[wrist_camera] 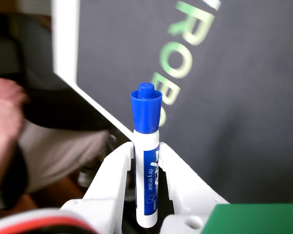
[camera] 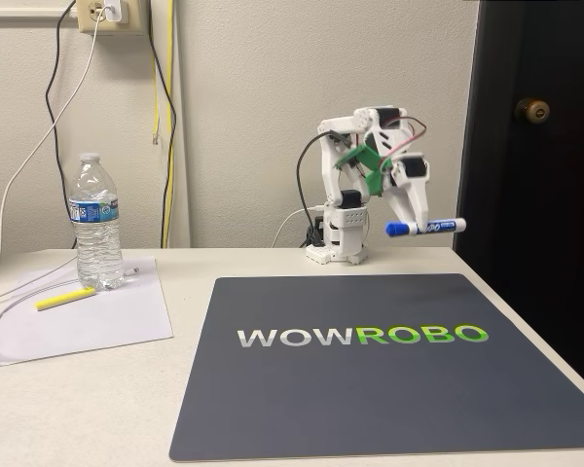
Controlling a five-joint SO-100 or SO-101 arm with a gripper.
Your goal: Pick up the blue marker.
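The blue marker (camera: pixel 425 228) hangs level in the air at the back right of the table, its blue cap pointing left in the fixed view. My white gripper (camera: pixel 424 224) is shut on its barrel, well above the dark mat (camera: pixel 389 389). In the wrist view the blue marker (wrist_camera: pixel 147 156) stands upright between the two white fingers (wrist_camera: pixel 113 173), cap end up, with my gripper (wrist_camera: pixel 146 148) clamped on the white and blue barrel.
A water bottle (camera: pixel 96 224) and a yellow highlighter (camera: pixel 65 299) rest on a sheet of paper (camera: pixel 88 316) at the left. Cables hang from a wall outlet (camera: pixel 107 15). A dark door (camera: pixel 540 146) stands at the right. A person's hand (wrist_camera: pixel 7 107) shows beyond the table edge.
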